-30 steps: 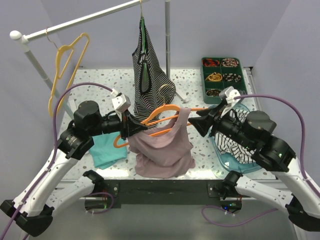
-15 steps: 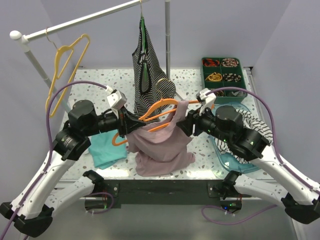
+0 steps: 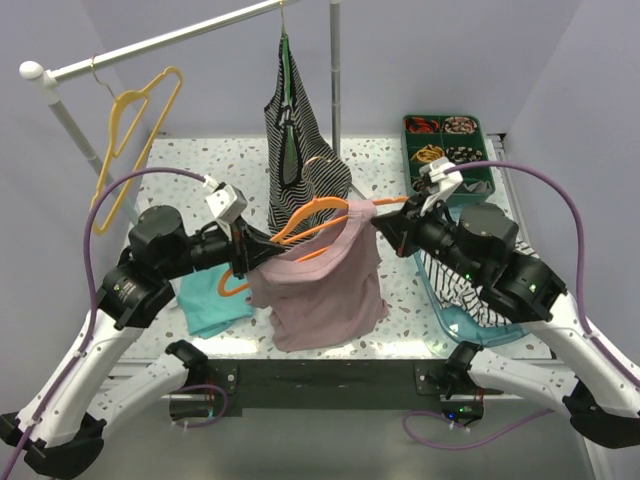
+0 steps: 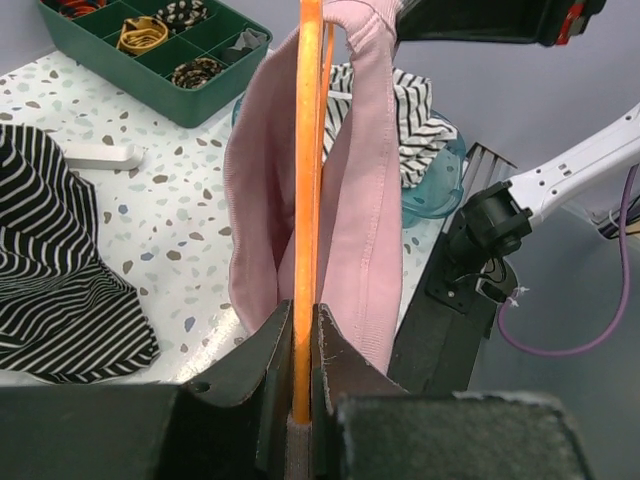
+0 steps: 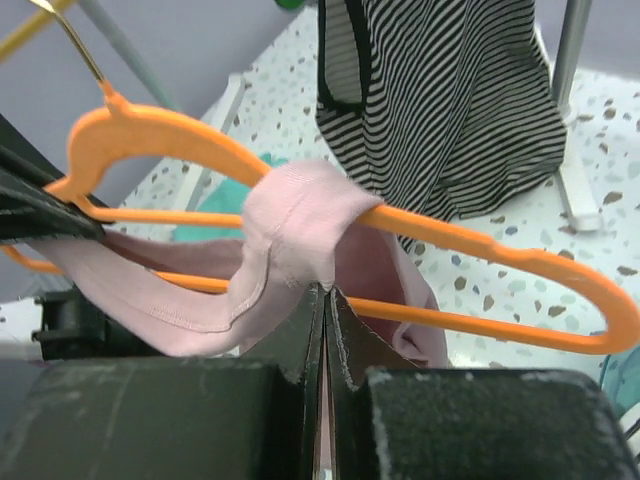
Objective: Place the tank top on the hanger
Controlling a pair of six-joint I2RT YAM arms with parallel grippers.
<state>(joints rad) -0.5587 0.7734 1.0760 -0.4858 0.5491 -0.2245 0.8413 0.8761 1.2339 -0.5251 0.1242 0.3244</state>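
Note:
The orange hanger (image 3: pixel 318 212) is held in the air over the table's middle, with my left gripper (image 3: pixel 250 258) shut on its left shoulder. From the left wrist the hanger (image 4: pixel 308 150) runs straight out of the closed jaws (image 4: pixel 300 310). The pink tank top (image 3: pixel 322 285) hangs from the hanger; one strap (image 5: pixel 295 215) is looped over the hanger's arm (image 5: pixel 470 240). My right gripper (image 5: pixel 325 290) is shut on that strap just under the arm, and it sits at the hanger's right side (image 3: pixel 378 222). Pink cloth (image 4: pixel 375 200) drapes on both sides of the hanger.
A black-and-white striped top (image 3: pixel 298 160) hangs from the rail (image 3: pixel 150 45) behind, and a yellow hanger (image 3: pixel 135 110) hangs at the left. A teal cloth (image 3: pixel 213 298) lies front left. A green compartment tray (image 3: pixel 447 150) stands back right, a blue bowl (image 3: pixel 465 318) with striped cloth at the right.
My right gripper came in from the right, closed on the tank top's strap at the hanger's arm. The hanger and top rose slightly; the left grip is unchanged.

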